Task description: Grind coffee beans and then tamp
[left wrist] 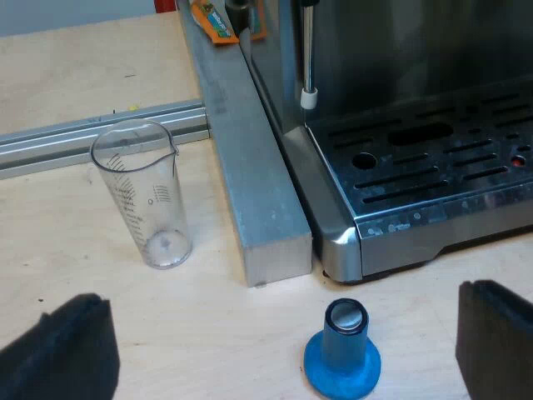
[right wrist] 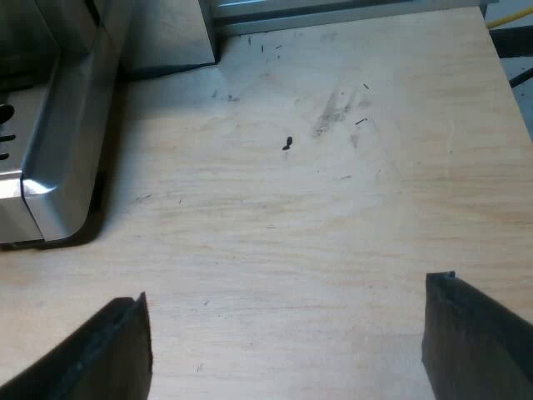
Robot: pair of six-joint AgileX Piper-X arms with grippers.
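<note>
Left gripper (left wrist: 275, 337): fingers (left wrist: 58, 354) spread wide, nothing held; the arm is pitched downward, looking across the bench (left wrist: 67, 67) toward the front corner of the espresso machine (left wrist: 400, 83).
Right gripper (right wrist: 287, 333): fingers (right wrist: 483, 333) also wide apart and holding nothing; the arm is angled down over open wood, with one rounded corner of the machine (right wrist: 50, 150) off to the side.
Tamper (left wrist: 342, 354): blue, upright on its broad base, with a metal-coloured cap on top. It stands on the bench just before the machine's front corner, apart from it, and shows in the gap between the left gripper's fingers, touching neither.
Measuring glass (left wrist: 141, 196): clear, upright, with printed scale marks and a pouring lip (contents, if any, cannot be told). It stands on the bench beside the metal bar, not touching it.
Metal bar (left wrist: 250, 167): square-section aluminium, lying along the machine's side, close against it.
Rail (left wrist: 83, 137): slotted aluminium profile, meeting the bar behind the glass.
Drip tray (left wrist: 433, 167): slotted steel grille at the machine's base, speckled with small marks.
Steam wand (left wrist: 308, 58): thin steel tube with a pale tip, hanging over the tray's edge.
Orange packet (left wrist: 215, 21): lying on the far end of the bar.
Bench surface (right wrist: 291, 208): pale wood, scuffed, with one small dark speck (right wrist: 286, 144) well ahead of the right gripper.
</note>
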